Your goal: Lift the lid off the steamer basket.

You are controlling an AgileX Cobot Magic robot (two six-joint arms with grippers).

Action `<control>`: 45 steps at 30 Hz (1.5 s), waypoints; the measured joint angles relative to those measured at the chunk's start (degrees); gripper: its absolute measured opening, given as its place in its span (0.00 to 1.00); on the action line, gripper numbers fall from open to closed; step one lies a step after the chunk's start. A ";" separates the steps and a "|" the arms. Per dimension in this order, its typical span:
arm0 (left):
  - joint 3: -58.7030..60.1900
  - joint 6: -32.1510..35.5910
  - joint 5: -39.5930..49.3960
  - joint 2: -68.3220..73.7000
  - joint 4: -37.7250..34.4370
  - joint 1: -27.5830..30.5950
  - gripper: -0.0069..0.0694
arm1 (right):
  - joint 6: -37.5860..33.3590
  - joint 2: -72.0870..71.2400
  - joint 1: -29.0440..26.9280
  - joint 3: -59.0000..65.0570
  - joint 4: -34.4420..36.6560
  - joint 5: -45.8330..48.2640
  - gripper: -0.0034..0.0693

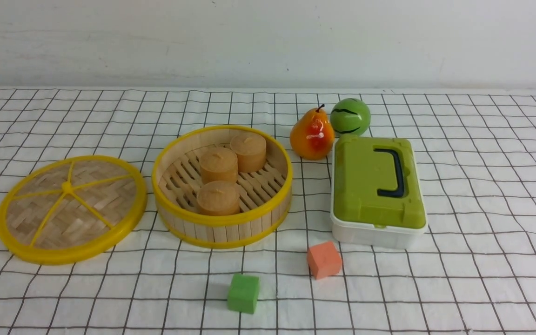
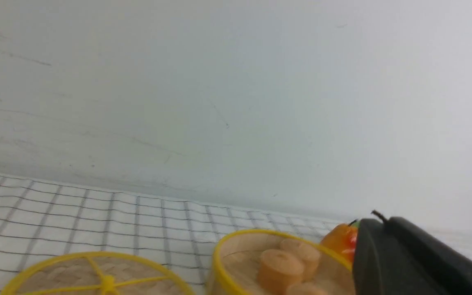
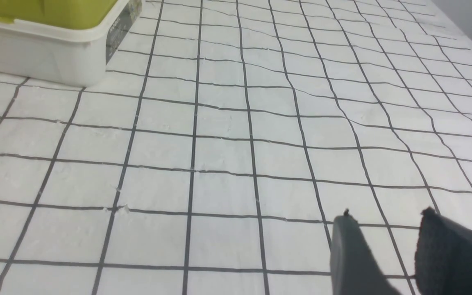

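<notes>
I see the lid (image 1: 70, 209) flat beside the steamer basket (image 1: 221, 223); left gripper (image 2: 373, 235) closed, right gripper (image 3: 385, 229) apparently parted, so I'd keep both clear.

wall (image 1: 268, 42): plain white | tablecloth (image 1: 482, 209): white, black grid | light: even

One lid (image 1: 71, 209). One steamer basket (image 1: 221, 221). Three tan cylinders stand in the basket, all alike: one (image 1: 248, 151) toward one o'clock of its floor, one (image 1: 218, 165) near the middle, one (image 1: 218, 197) toward six o'clock. Fruit-shaped pieces number two: one pear (image 1: 312, 135) and one green striped ball (image 1: 350, 117) (round, with dark wavy lines, rather like a melon). One white box (image 1: 370, 235), with one green top bearing one dark handle. Small cubes number two: one orange cube (image 1: 324, 259) and one green cube (image 1: 243, 292). One checked cloth (image 1: 482, 209) lies under them all.
</notes>
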 joint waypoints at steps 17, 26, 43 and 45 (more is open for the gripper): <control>9.80 -43.09 19.05 -1.62 41.06 6.75 0.07 | 0.00 0.00 0.00 0.00 0.00 0.00 0.38; 9.80 -34.85 19.88 -1.62 40.16 6.75 0.08 | 0.00 0.00 0.00 0.00 0.00 0.00 0.38; 9.80 -34.68 19.90 -1.62 40.02 6.75 0.08 | 0.00 0.00 0.00 0.00 0.00 0.00 0.38; 9.80 -34.68 19.90 -1.62 40.02 6.75 0.08 | 0.00 0.00 0.00 0.00 0.00 0.00 0.38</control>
